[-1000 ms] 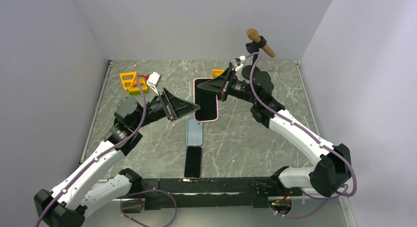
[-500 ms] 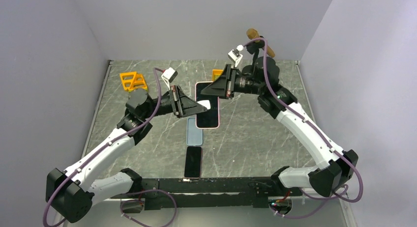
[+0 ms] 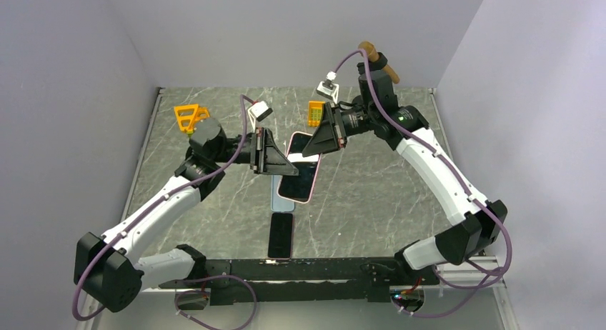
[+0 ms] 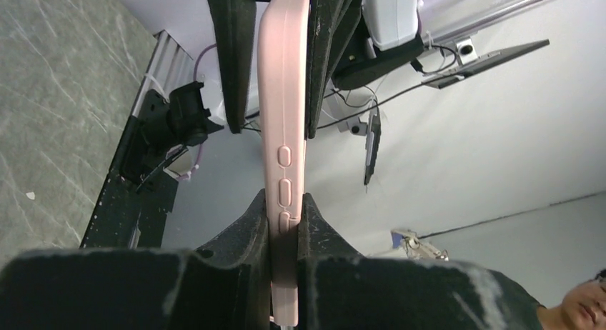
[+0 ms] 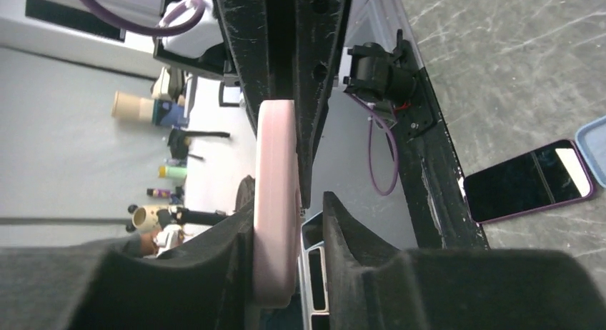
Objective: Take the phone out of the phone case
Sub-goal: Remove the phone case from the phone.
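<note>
The phone, dark screen up, sits in its pink phone case and hangs tilted above the table between both arms. My left gripper is shut on the case's left long edge; in the left wrist view the case is pinched at its side buttons between my left gripper's fingertips. My right gripper straddles the upper end. In the right wrist view the case rests against one finger of my right gripper, with a clear gap to the other, so it stands open.
A light blue case lies on the table under the held phone, with a bare black phone just in front of it. An orange frame toy is at the back left, and a small orange block is at the back middle.
My left gripper swung in from the left and shut on the case's edge. The phone turned from upright to tilted and came lower. My right gripper's jaws widened.
</note>
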Available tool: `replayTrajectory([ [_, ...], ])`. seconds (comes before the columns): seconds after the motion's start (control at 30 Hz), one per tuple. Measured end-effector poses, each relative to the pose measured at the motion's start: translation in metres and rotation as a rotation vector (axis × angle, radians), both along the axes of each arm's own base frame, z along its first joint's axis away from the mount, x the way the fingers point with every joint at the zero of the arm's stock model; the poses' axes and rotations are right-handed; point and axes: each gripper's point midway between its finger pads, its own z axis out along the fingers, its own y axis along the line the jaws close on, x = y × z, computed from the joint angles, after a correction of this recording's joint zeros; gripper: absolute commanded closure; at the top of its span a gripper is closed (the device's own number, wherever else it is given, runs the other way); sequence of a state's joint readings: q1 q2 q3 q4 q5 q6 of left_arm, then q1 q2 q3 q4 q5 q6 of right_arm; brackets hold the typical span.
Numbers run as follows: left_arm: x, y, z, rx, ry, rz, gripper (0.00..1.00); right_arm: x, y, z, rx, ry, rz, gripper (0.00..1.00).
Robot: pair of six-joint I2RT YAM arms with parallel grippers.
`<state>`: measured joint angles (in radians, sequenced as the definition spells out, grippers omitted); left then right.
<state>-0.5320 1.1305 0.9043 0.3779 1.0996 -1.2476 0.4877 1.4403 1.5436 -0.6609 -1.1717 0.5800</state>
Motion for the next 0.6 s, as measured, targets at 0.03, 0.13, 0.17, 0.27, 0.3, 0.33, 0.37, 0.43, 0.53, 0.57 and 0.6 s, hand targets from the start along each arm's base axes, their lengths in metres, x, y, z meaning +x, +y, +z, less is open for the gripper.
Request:
replayTrajectory([
  [0.03,-0.002,0.000,0.000,0.000,0.000,-0.009,1.00,-0.003,0.001,0.002,0.008,0.002,0.016,0.75],
  [0.13,-0.006,0.002,0.001,0.004,-0.001,-0.033,1.00,-0.015,0.008,0.006,0.026,0.004,0.068,1.00],
  [0.17,-0.008,0.003,0.002,0.011,0.000,-0.051,0.95,-0.018,0.009,0.007,0.027,0.008,0.076,1.00],
  [0.27,-0.006,0.007,0.007,0.028,-0.011,-0.042,0.55,-0.016,0.013,0.012,0.042,0.005,0.068,1.00],
  [0.3,-0.004,0.008,0.009,0.030,-0.023,-0.024,0.41,-0.014,0.014,0.014,0.051,0.001,0.055,1.00],
  [0.33,0.004,0.008,0.013,0.033,-0.028,0.027,0.27,-0.010,0.017,0.014,0.059,-0.014,0.029,1.00],
  [0.37,0.008,0.009,0.017,0.034,-0.045,0.066,0.14,-0.007,0.018,0.012,0.067,-0.013,-0.002,1.00],
  [0.43,0.018,0.016,0.024,0.047,-0.059,0.204,0.07,0.000,0.018,0.006,0.080,0.031,-0.071,1.00],
  [0.53,0.027,0.036,0.035,0.055,-0.077,0.417,0.09,0.022,0.011,0.002,0.107,0.106,-0.222,1.00],
  [0.57,0.029,0.045,0.038,0.048,-0.083,0.495,0.12,0.029,0.009,0.004,0.123,0.123,-0.265,1.00],
  [0.6,0.029,0.052,0.039,0.040,-0.076,0.548,0.14,0.034,0.007,0.006,0.137,0.129,-0.301,1.00],
])
